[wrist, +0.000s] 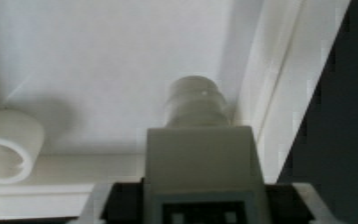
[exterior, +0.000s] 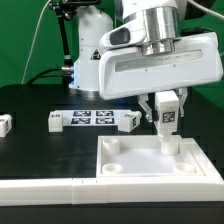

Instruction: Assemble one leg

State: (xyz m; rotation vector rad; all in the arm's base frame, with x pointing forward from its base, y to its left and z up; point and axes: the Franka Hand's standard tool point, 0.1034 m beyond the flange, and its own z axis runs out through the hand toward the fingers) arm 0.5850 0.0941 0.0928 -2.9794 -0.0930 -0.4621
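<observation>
One leg (exterior: 168, 138) stands upright in the exterior view, its black-and-white tag facing the camera, with the end effector (exterior: 166, 118) grasping its upper part between two fingers. The leg's lower end reaches a white square panel (exterior: 150, 160), which lies by the tabletop's (exterior: 30, 150) front edge on the exterior view's right. Whether the leg actually touches the panel cannot be told. Two round sockets (exterior: 112, 147) show at the panel's corners on the exterior view's left. Farther back lies the marker board (exterior: 90, 118). One spare leg (exterior: 55, 121) sits just beside its end on the exterior view's left, and a second spare leg (exterior: 130, 120) sits just beside the other end. A third spare leg (exterior: 5, 123) rests well apart, at the tabletop's edge on the exterior view's left. From the wrist view, the held leg (wrist: 202, 160) fills the foreground. Its rounded tip (wrist: 197, 100) points at the panel's (wrist: 105, 60) bare surface, close to the raised rim (wrist: 282, 80). One socket (wrist: 7, 150) rises apart from the tip, and a dark strip of tabletop (wrist: 354, 150) shows beyond the rim.
</observation>
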